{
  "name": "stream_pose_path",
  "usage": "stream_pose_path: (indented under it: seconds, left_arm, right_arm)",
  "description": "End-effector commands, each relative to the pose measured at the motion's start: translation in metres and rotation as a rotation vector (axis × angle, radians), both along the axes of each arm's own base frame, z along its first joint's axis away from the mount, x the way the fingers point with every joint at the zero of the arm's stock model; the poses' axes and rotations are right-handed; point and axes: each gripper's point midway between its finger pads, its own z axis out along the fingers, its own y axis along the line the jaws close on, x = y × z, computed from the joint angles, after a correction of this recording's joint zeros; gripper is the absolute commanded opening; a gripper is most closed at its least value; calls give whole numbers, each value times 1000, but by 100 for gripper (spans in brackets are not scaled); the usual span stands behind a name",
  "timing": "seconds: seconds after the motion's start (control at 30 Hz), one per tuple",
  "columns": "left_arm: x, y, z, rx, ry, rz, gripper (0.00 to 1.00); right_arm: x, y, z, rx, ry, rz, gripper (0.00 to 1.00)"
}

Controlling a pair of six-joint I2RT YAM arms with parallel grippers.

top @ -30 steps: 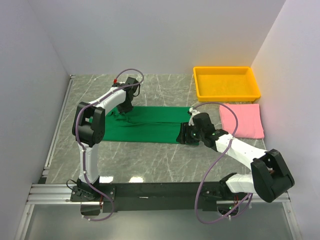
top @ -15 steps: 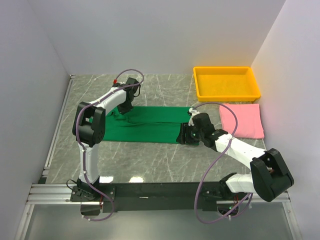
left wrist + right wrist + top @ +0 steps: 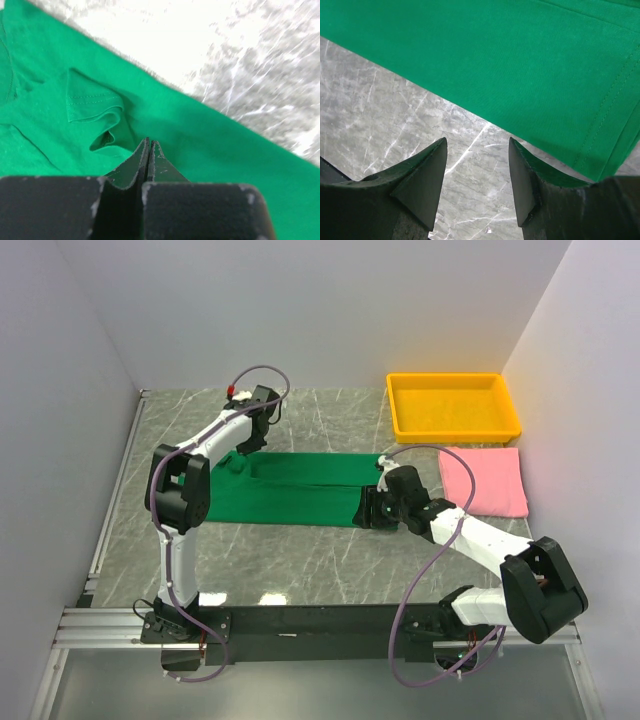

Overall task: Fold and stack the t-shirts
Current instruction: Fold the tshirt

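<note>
Shirts lie apart in the overhead view: the green t-shirt (image 3: 300, 495) is partly folded into a long strip across the table (image 3: 300, 560), while the pink t-shirt (image 3: 485, 480), a neat rectangle beside the yellow tray (image 3: 456, 377), probably serves as the stack's base.

From the left wrist, the left gripper (image 3: 149, 146) has its fingers pressed together over the rumpled sleeve (image 3: 92, 107) (no cloth visibly pinched).

From the right wrist, the right gripper (image 3: 477, 150) is spread at the near edge of the green t-shirt, likely placed to take it.

Yellow tray (image 3: 455, 407) (back right) on marble table (image 3: 300, 560).

Two t-shirts (image 3: 290, 495) (image 3: 485, 482), one yellow tray (image 3: 456, 430)
</note>
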Motion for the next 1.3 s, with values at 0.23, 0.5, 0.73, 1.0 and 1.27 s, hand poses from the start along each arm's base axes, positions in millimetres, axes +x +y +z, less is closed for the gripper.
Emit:
stream_pose_path:
  seconds: [0.23,0.5,0.73,1.0,1.27]
  left_arm:
    - [22,-16,5,7,-68,-54,2]
    - [30,-30,-9,15,-83,-102,13]
    - [39,-29,21,3,-169,-90,38]
    - [34,10,34,-73,-208,-25,52]
    - [53,61,8,-93,-151,-19,43]
  right_arm:
    - [1,1,-3,-7,-16,11,59]
    - [0,1,-8,-14,2,10,59]
    - [-1,1,-5,-16,2,17,59]
    - [-2,3,-1,-14,-3,31,58]
    - [-5,6,-4,-13,5,45,58]
